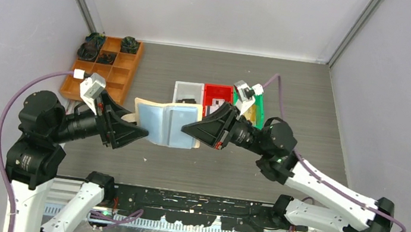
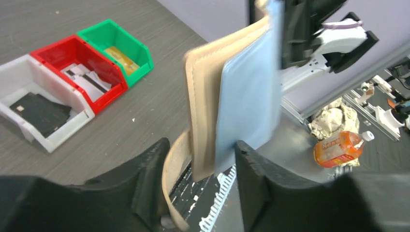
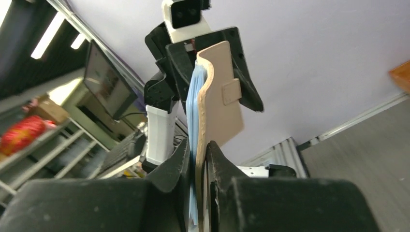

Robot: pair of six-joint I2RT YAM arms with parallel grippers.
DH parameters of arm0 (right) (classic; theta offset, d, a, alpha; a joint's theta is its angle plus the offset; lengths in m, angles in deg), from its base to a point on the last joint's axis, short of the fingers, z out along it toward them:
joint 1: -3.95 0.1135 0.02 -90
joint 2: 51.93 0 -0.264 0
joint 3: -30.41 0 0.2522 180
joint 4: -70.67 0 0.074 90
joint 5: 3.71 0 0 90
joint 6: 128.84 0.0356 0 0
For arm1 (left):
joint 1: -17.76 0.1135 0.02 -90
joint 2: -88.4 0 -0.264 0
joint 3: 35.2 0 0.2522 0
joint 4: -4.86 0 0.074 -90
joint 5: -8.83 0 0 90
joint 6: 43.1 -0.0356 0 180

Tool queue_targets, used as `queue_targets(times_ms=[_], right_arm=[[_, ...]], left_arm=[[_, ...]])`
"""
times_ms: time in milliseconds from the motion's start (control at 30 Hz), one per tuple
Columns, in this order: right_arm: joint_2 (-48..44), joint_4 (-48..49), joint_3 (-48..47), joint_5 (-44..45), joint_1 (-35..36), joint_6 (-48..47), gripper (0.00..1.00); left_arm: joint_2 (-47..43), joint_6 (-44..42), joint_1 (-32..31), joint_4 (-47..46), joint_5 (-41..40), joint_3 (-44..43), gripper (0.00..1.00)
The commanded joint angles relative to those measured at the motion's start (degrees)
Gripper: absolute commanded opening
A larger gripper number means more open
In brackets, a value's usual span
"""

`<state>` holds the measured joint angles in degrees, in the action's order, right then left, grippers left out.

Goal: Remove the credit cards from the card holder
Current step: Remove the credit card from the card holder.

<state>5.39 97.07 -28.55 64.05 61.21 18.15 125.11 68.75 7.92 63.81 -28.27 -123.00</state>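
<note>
**A:** While the two arms meet in the middle, where exactly is the card holder (image 1: 169, 123)?

**B:** It is in the air above the tabletop (image 1: 231, 173), opened, with its blue-grey pockets turned upward. The right claw (image 3: 198, 147) is pinched narrow on one edge. The left claw (image 2: 202, 145) stands parted around the opposite edge, with a gap on the tan side. I judge that only the right one carries it.

**A:** Why lifted?

**B:** Probably so that one claw can steady it while the other reaches a pocket. I see no card sticking out.

**A:** And behind?

**B:** Cards lie sorted: a black card (image 2: 41, 111) in the white bin (image 1: 186, 84), white-pink cards (image 2: 84, 79) in the red bin (image 1: 219, 88), and a gold card (image 2: 118, 55) in the green bin (image 1: 260, 108). An orange-brown tray (image 1: 128, 73) sits farther left.
</note>
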Motion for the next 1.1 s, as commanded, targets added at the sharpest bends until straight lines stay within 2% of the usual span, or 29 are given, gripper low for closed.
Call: queue_targets(times_ms=[0,133,267,367,533,767,900,1067], right_arm=[[-2.5,-34.5,-14.2,2.5,2.7,-19.8,0.01],[0.6,-49.4,-22.7,1.8,4.7,-27.7,0.01],[3.8,-61.9,-30.5,2.5,5.5,-34.8,0.01],[5.0,-67.8,-34.3,4.3,5.5,-39.0,0.01],[8.1,-74.9,-40.6,4.6,5.7,-43.7,0.01],[12.5,-76.5,-46.5,2.0,7.3,-45.9,0.01],[14.9,-76.9,-48.7,1.5,8.6,-46.6,0.01],[16.3,-77.5,-50.2,2.1,9.7,-47.7,0.01]], left_arm=[[-0.6,-3.5,0.2,0.5,-5.2,0.5,0.56],[0.8,-5.3,0.2,-0.6,-4.7,-1.6,0.57],[2.7,-6.4,0.1,-0.6,4.6,-4.7,0.57],[2.4,-8.3,0.2,1.0,8.6,-5.9,0.57],[2.0,-12.0,0.1,4.5,9.0,-6.0,0.56],[2.1,-12.3,0.2,2.5,7.8,-1.8,0.56],[2.8,-14.3,0.2,3.8,7.8,2.2,0.55],[3.2,-17.7,0.2,7.9,8.3,3.0,0.55]])
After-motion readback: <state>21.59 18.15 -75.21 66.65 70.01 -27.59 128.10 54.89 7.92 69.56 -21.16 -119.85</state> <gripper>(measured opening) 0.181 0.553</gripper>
